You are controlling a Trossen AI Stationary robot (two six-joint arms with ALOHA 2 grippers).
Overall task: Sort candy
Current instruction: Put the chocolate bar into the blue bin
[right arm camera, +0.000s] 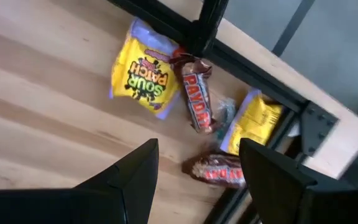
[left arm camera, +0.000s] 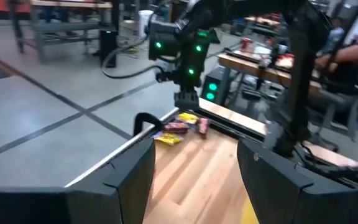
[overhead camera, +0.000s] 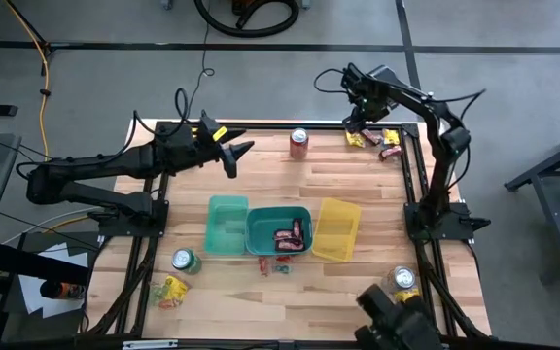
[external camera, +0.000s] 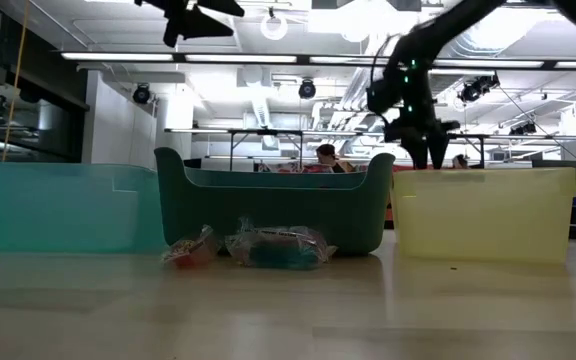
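Candy lies in a pile at the table's far right corner [overhead camera: 375, 141]. In the right wrist view it shows as a yellow Sour Patch packet [right arm camera: 143, 74], a Payday bar [right arm camera: 196, 99], a second yellow packet [right arm camera: 257, 118] and a brown-red bar [right arm camera: 219, 169], all flat on the wood. My right gripper [right arm camera: 197, 180] hovers open above this pile [overhead camera: 358, 122]. Brown-red bars [overhead camera: 290, 235] rest in the dark teal bin [overhead camera: 257, 226]. Small clear wrappers [external camera: 268, 247] sit on the table in front of that bin. A yellow packet [overhead camera: 171, 289] lies at the near left. My left gripper [overhead camera: 236, 153] hangs open, high above the table's far left.
A light teal bin [overhead camera: 224, 226], the dark teal bin and a yellow bin [overhead camera: 336, 230] stand side by side mid-table. There is a red can [overhead camera: 299, 143] at the far edge, a green can [overhead camera: 185, 261] near left, and another can [overhead camera: 403, 279] near right. A black frame rail [right arm camera: 241, 62] runs beside the candy pile.
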